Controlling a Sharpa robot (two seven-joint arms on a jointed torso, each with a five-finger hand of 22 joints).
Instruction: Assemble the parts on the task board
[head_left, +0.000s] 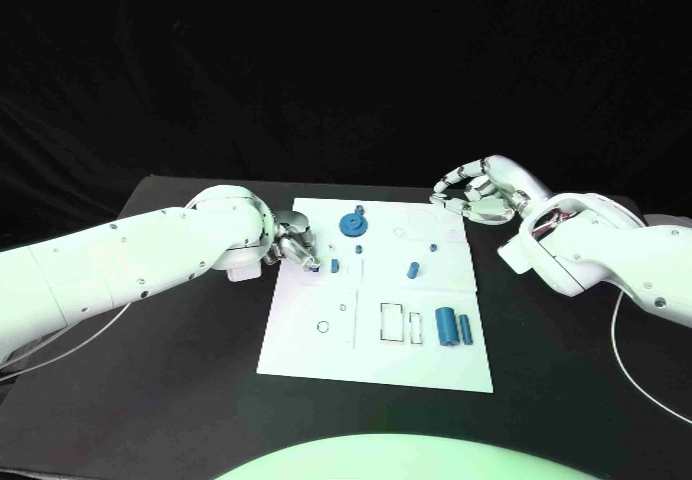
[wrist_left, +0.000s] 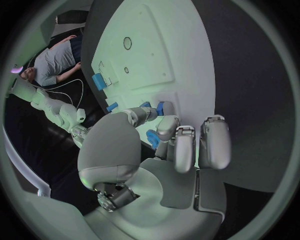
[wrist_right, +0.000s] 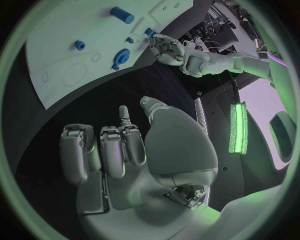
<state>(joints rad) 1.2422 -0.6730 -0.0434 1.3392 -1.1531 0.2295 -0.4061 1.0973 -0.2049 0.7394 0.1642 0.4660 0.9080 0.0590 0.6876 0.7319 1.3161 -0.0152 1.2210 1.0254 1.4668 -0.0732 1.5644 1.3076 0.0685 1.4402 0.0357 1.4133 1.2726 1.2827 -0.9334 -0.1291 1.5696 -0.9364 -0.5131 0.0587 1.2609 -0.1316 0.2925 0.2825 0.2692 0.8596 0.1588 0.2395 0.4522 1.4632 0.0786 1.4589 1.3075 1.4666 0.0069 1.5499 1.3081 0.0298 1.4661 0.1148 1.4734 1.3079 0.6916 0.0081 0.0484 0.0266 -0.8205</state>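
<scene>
The white task board (head_left: 372, 340) lies in the middle of the black table. My left hand (head_left: 296, 245) (wrist_left: 169, 150) is low over its far left part. Its thumb and one fingertip are right at a small blue part (head_left: 333, 266) (wrist_left: 160, 107) that stands on the board; whether they grip it I cannot tell. A blue gear-like part (head_left: 353, 224) (wrist_right: 122, 56) sits just beyond the small part. My right hand (head_left: 473, 190) (wrist_right: 125, 150) hovers off the board's far right corner, fingers curled in with nothing in them.
Another small blue part (head_left: 414, 268) (wrist_left: 112, 106) sits mid-board. Two blue cylinders (head_left: 456, 326) (wrist_left: 99, 81) lie side by side near the right edge, next to outlined rectangular slots (head_left: 392, 322). A small ring outline (head_left: 326, 325) is at the left. Black table surrounds the board.
</scene>
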